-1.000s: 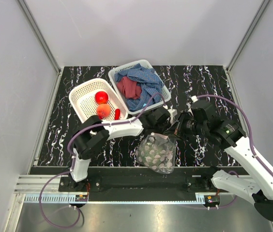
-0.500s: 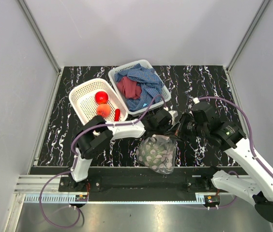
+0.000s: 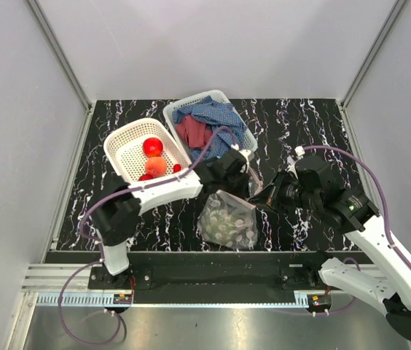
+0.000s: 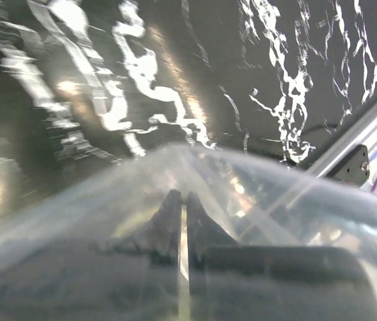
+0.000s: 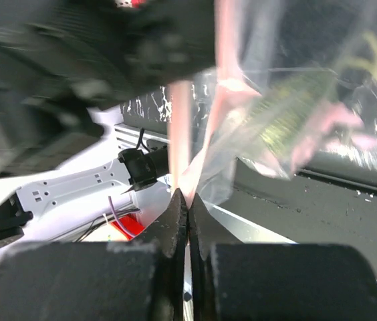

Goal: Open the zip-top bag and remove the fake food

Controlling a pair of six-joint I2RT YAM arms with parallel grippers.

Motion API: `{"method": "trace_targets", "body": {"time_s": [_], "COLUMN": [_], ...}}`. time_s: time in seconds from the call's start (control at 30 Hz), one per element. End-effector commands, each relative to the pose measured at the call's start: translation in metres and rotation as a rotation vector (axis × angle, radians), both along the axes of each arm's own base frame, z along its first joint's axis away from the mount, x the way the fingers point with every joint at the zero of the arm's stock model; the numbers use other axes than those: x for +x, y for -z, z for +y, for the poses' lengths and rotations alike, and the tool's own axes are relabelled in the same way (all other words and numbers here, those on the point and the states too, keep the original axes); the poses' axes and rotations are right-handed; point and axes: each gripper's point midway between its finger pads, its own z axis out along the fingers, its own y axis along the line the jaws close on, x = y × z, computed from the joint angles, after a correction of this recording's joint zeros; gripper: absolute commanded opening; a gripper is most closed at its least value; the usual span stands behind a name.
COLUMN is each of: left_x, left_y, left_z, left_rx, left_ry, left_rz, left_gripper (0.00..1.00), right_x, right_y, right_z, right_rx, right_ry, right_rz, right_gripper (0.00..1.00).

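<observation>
- Plastic of the zip-top bag (image 3: 226, 222) sits crumpled near the middle of the table's near edge. Its clear film is printed with pale dots, and its upper edge is drawn up between the two grippers.
- The left gripper (image 3: 243, 182) is at the bag's top left. In the left wrist view its jaws (image 4: 182, 200) are pressed together with the clear film (image 4: 262, 194) peaking just over the tips, so it looks clamped on the bag's edge.
- The right gripper (image 3: 260, 199) meets the bag's top right. Seen from its own wrist, the fingers (image 5: 187, 207) are closed tight on a pinkish fold of the bag (image 5: 289, 114).
- The two grippers are close together, just beyond the bag.
- A green piece of fake food is still inside the bag; other pieces are in the white basket (image 3: 118, 142) toward the table's left edge. It holds a red fruit (image 3: 153, 146), a peach fruit beside it, and a small chili pepper (image 3: 176, 168) at the near rim.
- A second white basket (image 3: 216, 95), touching the first and nearer the far edge, holds a blue cloth (image 3: 224, 117) and a red cloth (image 3: 194, 133).
- The table (image 3: 307, 117) is black with white marbling.
</observation>
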Motion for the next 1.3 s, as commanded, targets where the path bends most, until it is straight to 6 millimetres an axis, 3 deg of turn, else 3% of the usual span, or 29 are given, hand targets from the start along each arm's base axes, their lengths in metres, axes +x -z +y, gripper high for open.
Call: {"method": "trace_targets", "body": {"time_s": [0.0, 0.03, 0.1, 0.13, 0.17, 0.2, 0.23, 0.33, 0.4, 0.57, 0.7, 0.73, 0.97, 1.03, 1.13, 1.23, 1.27], "left_x": [0.023, 0.02, 0.016, 0.011, 0.007, 0.0, -0.009, -0.017, -0.022, -0.011, -0.005, -0.004, -0.012, -0.006, -0.007, -0.013, -0.012], "left_y": [-0.059, -0.073, -0.08, -0.072, -0.082, -0.081, -0.067, -0.086, -0.115, -0.189, -0.215, -0.22, -0.257, -0.264, -0.253, -0.236, -0.222], "left_z": [0.04, 0.047, 0.057, 0.066, 0.073, 0.076, 0.083, 0.095, 0.096, 0.093, 0.092, 0.096, 0.109, 0.111, 0.1, 0.096, 0.1], "left_rx": [0.054, 0.047, 0.056, 0.084, 0.065, 0.063, 0.079, 0.061, 0.013, -0.067, -0.111, -0.12, -0.156, -0.133, -0.096, -0.079, -0.052], "left_ry": [-0.018, -0.019, -0.02, -0.022, -0.029, -0.028, -0.029, -0.057, -0.055, -0.085, -0.139, -0.166, -0.21, -0.212, -0.128, -0.062, -0.063], "left_rz": [-0.161, -0.187, -0.211, -0.208, -0.234, -0.243, -0.22, -0.283, -0.353, -0.52, -0.55, -0.558, -0.626, -0.671, -0.685, -0.675, -0.667], "left_gripper": [0.0, 0.0, 0.0, 0.0, 0.0, 0.0, 0.0, 0.0, 0.0, 0.0, 0.0, 0.0, 0.0, 0.0, 0.0, 0.0, 0.0], "right_x": [-0.001, 0.002, 0.01, 0.012, 0.014, 0.017, 0.018, 0.018, 0.017, 0.015, 0.021, 0.023, 0.029, 0.028, 0.031, 0.034, 0.035], "right_y": [-0.041, -0.048, -0.065, -0.074, -0.076, -0.077, -0.076, -0.061, -0.056, -0.041, -0.039, -0.046, -0.041, -0.036, -0.041, -0.056, -0.054], "right_z": [0.003, 0.001, -0.009, -0.012, -0.013, -0.012, -0.01, 0.003, 0.01, 0.019, 0.018, 0.017, 0.022, 0.02, 0.014, 0.008, 0.003], "right_rx": [0.046, 0.045, 0.046, 0.049, 0.042, 0.028, 0.026, 0.02, 0.041, 0.031, -0.024, -0.029, -0.078, -0.095, -0.104, -0.109, -0.134], "right_ry": [-0.054, -0.038, 0.023, 0.039, 0.043, 0.041, 0.032, -0.028, -0.052, -0.114, -0.134, -0.131, -0.185, -0.187, -0.149, -0.108, -0.097], "right_rz": [-0.143, -0.174, -0.249, -0.277, -0.292, -0.305, -0.302, -0.255, -0.232, -0.201, -0.226, -0.25, -0.262, -0.258, -0.269, -0.308, -0.308], "right_gripper": [0.0, 0.0, 0.0, 0.0, 0.0, 0.0, 0.0, 0.0, 0.0, 0.0, 0.0, 0.0, 0.0, 0.0, 0.0, 0.0, 0.0]}}
